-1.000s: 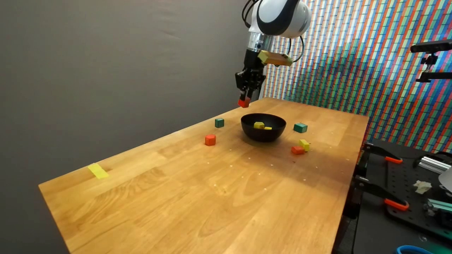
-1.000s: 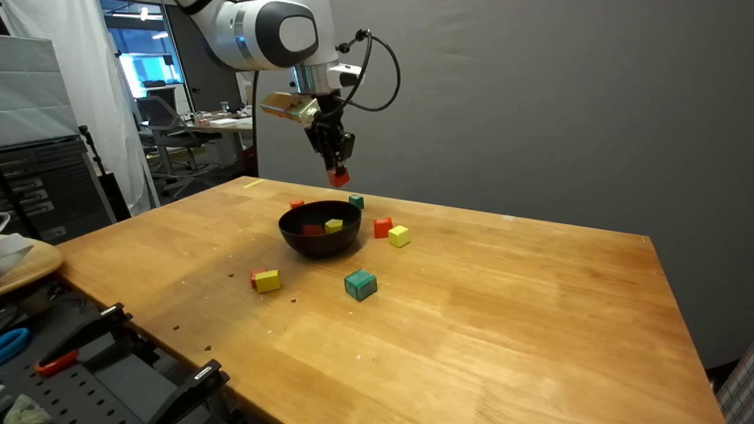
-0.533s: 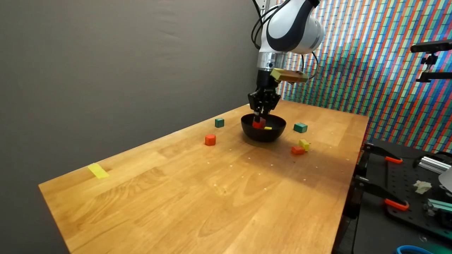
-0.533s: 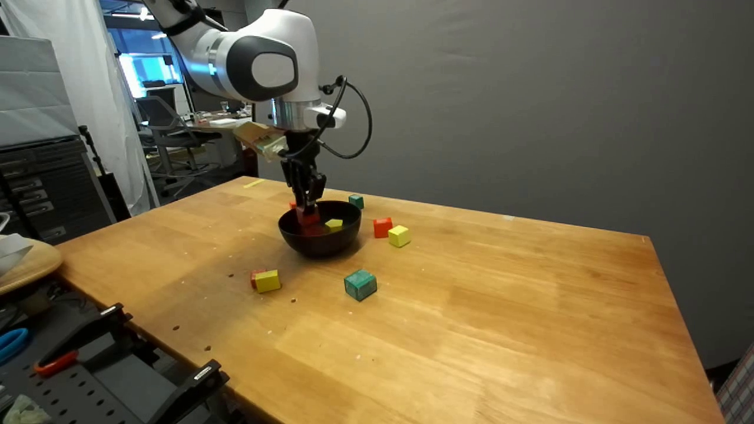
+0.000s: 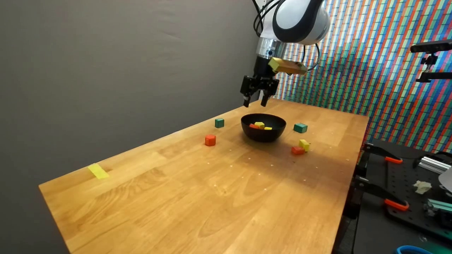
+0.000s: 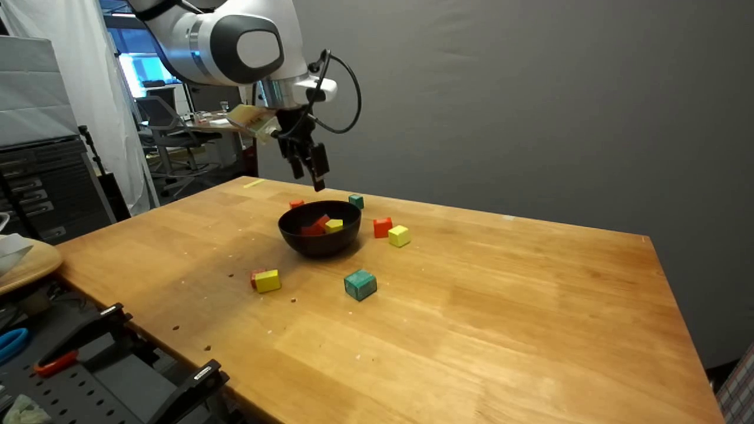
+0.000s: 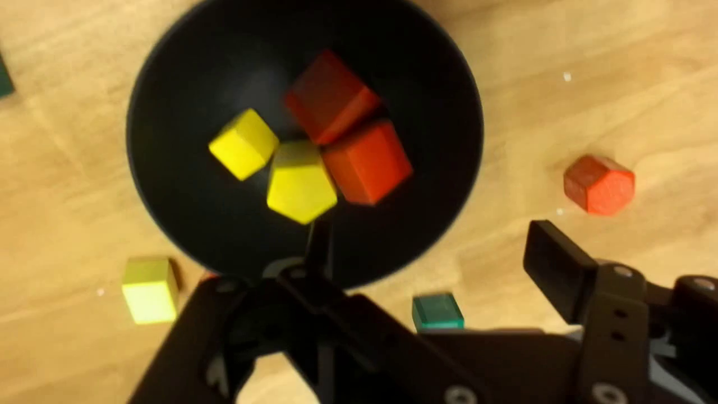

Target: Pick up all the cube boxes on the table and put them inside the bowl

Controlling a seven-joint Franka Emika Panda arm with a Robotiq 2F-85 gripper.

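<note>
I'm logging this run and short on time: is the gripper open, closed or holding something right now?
Gripper: open, jaws apart, holding nothing.

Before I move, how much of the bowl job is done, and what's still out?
Done: in the wrist view, two yellow blocks and two red blocks sit in the bowl.
In hand: nothing; the gripper hangs open, with nothing between its fingers in either exterior view.
Left: seven blocks show on the table: three red blocks, two other yellow blocks and two green blocks.
</note>
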